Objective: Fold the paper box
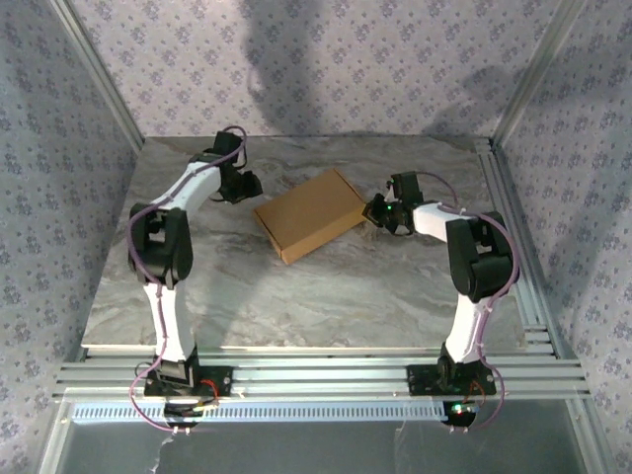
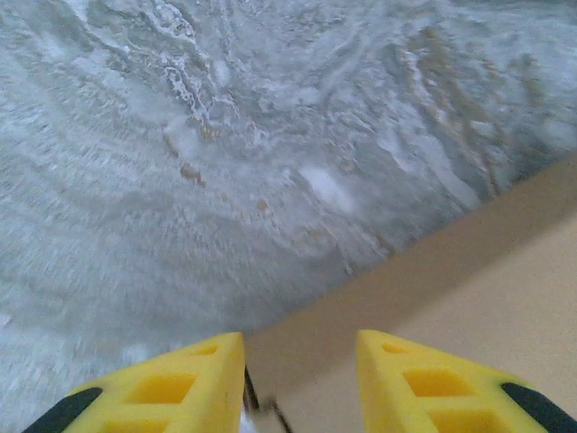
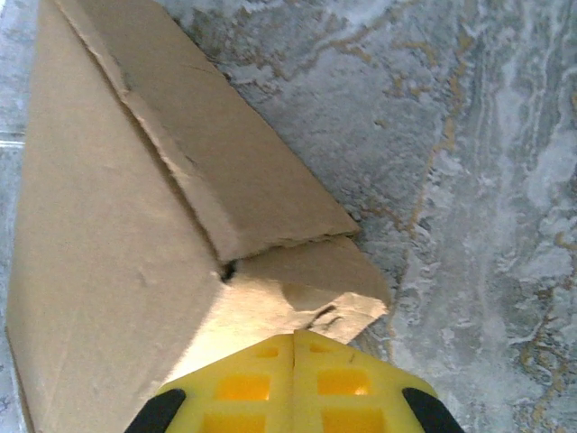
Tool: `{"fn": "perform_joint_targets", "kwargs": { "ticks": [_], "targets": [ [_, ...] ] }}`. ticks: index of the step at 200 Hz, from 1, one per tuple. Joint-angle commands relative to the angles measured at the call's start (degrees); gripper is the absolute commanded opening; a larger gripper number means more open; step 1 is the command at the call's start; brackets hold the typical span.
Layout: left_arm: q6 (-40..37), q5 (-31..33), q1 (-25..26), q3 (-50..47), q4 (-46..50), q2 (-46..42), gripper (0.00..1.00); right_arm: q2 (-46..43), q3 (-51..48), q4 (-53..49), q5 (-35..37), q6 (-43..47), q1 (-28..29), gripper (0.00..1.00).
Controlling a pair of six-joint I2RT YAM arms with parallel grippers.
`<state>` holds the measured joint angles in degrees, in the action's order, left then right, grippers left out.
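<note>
Top external view is showing you the paper box (image 1: 311, 214) lying near the middle of the table (image 1: 296, 316), turned at an angle between the two arms. It is looking like a closed shallow box, not a flat cut-out. So you are, by my judgement, sitting late in the task: the main panels are lying folded over and the top is lying flat.

What is left is showing in the right wrist view, where a corner flap (image 3: 338, 293) is poking out from under the upper panel (its edge is looking ragged). It is probably wanting a tuck or a press down. The right gripper (image 3: 295, 341) is pointing at that corner with its fingers pressed together, holding nothing; whether it is touching the flap I cannot tell. The left gripper (image 2: 297, 341) is hanging over the opposite edge of the box, fingers standing apart with nothing between them.

The table is showing a grey marble pattern. Patterned wallpaper (image 1: 346, 59) is lining the walls around it, and metal rails (image 1: 326, 373) are running along the near edge.
</note>
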<state>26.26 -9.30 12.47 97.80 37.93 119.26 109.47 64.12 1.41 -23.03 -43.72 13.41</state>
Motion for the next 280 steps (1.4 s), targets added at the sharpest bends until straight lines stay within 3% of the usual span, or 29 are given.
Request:
{"fn": "perform_joint_targets", "kwargs": {
  "ticks": [1,24,56,166,232,280],
  "targets": [
    [-2.0,-4.58,0.93,6.6,3.32,4.31,0.37,0.96,-0.71,-0.86,-0.8,0.05,-0.42,0.01],
    [-3.12,-7.24,1.39,11.37,5.5,9.84,0.36,2.69,0.22,-0.36,-2.37,-0.04,-0.75,0.01],
    [-5.2,-12.17,2.7,10.51,4.69,12.31,0.33,5.04,3.67,-1.74,-3.65,0.69,-0.84,0.01],
    [-1.86,-12.29,9.02,-9.3,-7.19,3.12,0.31,11.25,12.41,-5.25,-7.09,1.23,2.6,0.01],
    [5.49,-8.76,9.37,-18.45,-13.63,-2.46,0.29,2.27,1.4,-4.49,-5.28,1.16,6.85,0.01],
    [8.19,-8.07,11.52,-19.72,-15.7,-3.77,0.28,-0.48,-4.39,-1.11,-4.28,-1.98,11.8,0.01]
  ]
}}
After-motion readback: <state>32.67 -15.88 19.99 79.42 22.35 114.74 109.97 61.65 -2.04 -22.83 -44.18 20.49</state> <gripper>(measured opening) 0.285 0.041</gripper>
